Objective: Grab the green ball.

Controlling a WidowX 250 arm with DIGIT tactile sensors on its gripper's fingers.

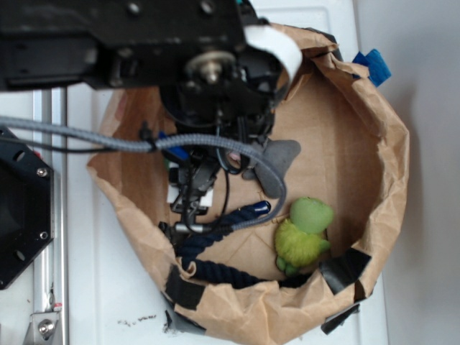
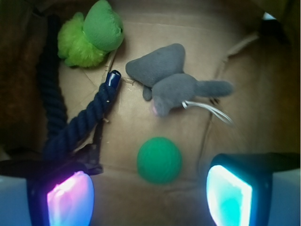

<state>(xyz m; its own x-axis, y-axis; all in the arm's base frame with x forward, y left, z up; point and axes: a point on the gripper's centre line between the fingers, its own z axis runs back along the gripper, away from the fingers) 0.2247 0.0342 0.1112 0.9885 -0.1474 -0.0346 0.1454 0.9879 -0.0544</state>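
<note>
Brown paper bag (image 2: 263, 84) walls are ringing the floor where the green ball (image 2: 159, 160) is lying clear, just ahead between the released gripper (image 2: 149, 197) fingers (image 2: 229, 192), grey plush (image 2: 174, 82) lying beyond.

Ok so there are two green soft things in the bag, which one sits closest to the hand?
The green ball, the small round knitted one lying between the open hand fingers. The lime-green plush animal lies farther off, beside the dark blue rope.
</note>
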